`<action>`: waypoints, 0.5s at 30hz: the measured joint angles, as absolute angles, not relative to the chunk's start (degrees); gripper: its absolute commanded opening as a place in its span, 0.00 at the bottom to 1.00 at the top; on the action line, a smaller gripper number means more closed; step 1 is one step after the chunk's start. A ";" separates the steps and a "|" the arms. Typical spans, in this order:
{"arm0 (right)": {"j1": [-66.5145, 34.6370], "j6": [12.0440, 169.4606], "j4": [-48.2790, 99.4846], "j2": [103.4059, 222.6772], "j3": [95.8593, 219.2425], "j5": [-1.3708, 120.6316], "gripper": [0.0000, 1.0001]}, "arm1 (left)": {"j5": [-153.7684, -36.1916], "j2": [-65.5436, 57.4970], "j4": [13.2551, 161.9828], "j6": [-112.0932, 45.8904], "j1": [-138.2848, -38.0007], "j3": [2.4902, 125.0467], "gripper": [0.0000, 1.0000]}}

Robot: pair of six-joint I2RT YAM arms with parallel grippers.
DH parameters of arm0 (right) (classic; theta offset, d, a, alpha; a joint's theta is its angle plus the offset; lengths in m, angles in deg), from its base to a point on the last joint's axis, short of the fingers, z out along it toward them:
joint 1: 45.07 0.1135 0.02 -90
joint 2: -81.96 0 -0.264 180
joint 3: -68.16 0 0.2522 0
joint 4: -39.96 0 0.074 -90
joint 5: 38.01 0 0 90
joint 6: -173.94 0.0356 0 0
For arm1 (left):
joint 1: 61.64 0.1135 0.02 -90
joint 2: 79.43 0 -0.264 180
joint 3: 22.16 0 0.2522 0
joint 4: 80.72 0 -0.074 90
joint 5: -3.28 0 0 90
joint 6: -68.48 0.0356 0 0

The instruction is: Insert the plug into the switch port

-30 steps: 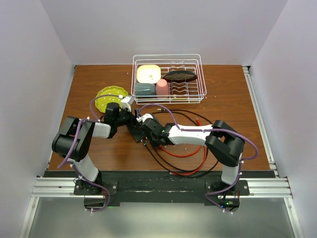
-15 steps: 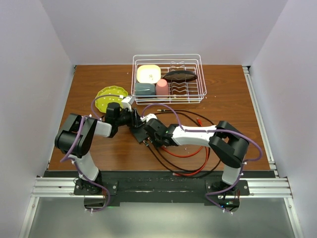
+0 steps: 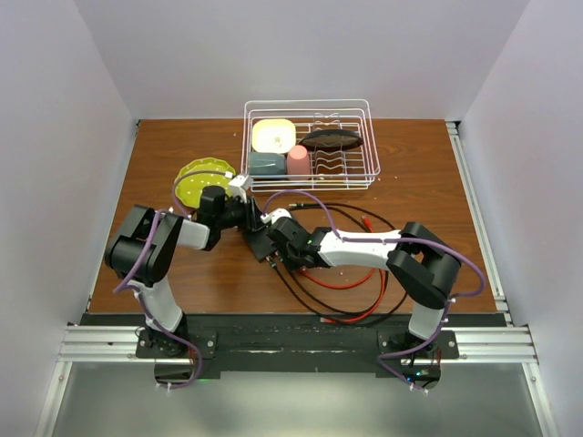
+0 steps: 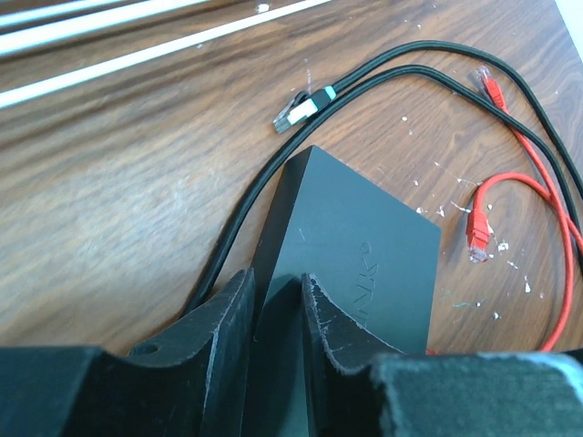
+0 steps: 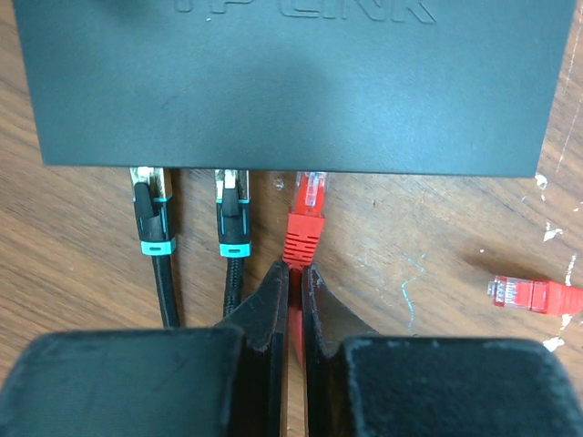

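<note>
The switch [image 5: 291, 82] is a flat matte-black box on the wooden table; it also shows in the left wrist view [image 4: 364, 255] and in the top view [image 3: 260, 238]. My left gripper [image 4: 278, 296] is closing on the switch's near edge. My right gripper [image 5: 293, 278] is shut on a red cable just behind its red plug [image 5: 304, 223]. The plug's clear tip sits at the switch's port edge, to the right of two black plugs [image 5: 153, 218] seated in ports. From above my right gripper [image 3: 278, 248] is at the switch's near side.
A loose red plug [image 5: 533, 293] lies to the right. Red and black cables [image 3: 351, 282] loop over the table behind my right arm. A loose black plug [image 4: 296, 109] lies beyond the switch. A white dish rack [image 3: 310, 146] and a yellow-green plate [image 3: 196, 177] stand at the back.
Both grippers and the switch have shifted slightly right and toward the back. The left gripper has closed further; the right grip looks unchanged.
</note>
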State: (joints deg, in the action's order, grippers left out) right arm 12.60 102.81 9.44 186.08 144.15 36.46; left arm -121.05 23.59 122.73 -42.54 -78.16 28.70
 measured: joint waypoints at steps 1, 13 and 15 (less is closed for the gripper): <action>12.60 102.53 9.40 186.08 144.15 36.46 0.00 | -121.07 23.81 122.75 -42.27 -78.33 28.96 0.31; 12.54 101.63 9.23 186.05 144.15 36.24 0.00 | -123.19 28.16 122.49 -39.19 -80.87 34.36 0.31; 12.54 102.07 9.18 186.08 144.15 36.02 0.00 | -123.86 28.62 122.31 -38.58 -80.95 34.95 0.30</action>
State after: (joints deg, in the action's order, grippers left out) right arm 12.54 102.07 9.18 186.08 144.15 36.02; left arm -123.86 28.62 122.31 -38.58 -80.95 34.95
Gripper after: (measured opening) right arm 0.047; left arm 0.316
